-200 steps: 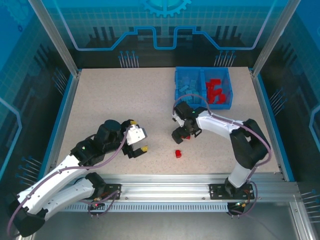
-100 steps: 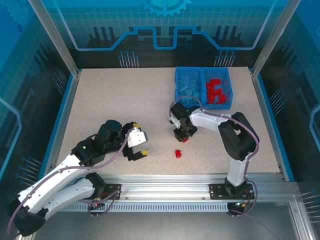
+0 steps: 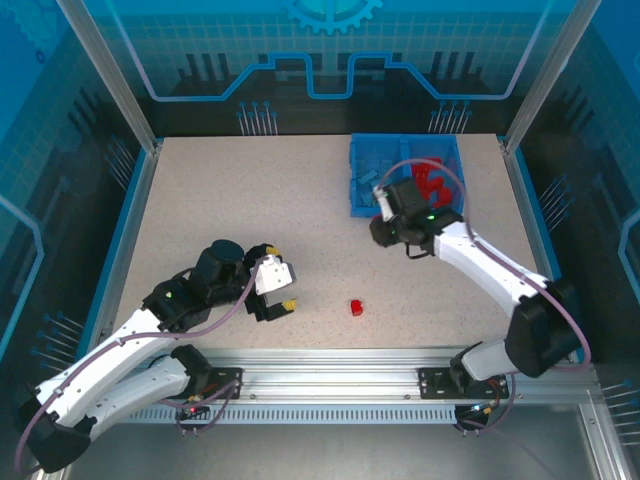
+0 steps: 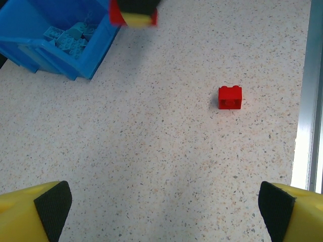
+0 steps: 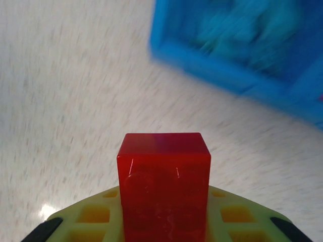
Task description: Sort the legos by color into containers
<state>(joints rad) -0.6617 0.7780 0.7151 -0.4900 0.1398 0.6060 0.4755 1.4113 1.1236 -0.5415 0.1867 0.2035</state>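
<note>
Red legos (image 3: 432, 185) and light blue legos (image 4: 65, 38) already lie in separate halves of the bin (image 3: 352, 188). Right fingers (image 5: 237, 219) clench a held red brick (image 5: 164, 186) near it; one loose red brick (image 4: 230, 97) waits on the desk (image 3: 250, 200) ahead of the released left fingers (image 4: 45, 206).

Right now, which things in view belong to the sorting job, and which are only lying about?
Belong to the job:
- held red lego, in the shut right claw
- loose red lego on the table
- blue bin, with light blue legos in its left compartment and red legos in its right

Only surroundings:
- the speckled table itself
- metal rail at the near edge
</note>
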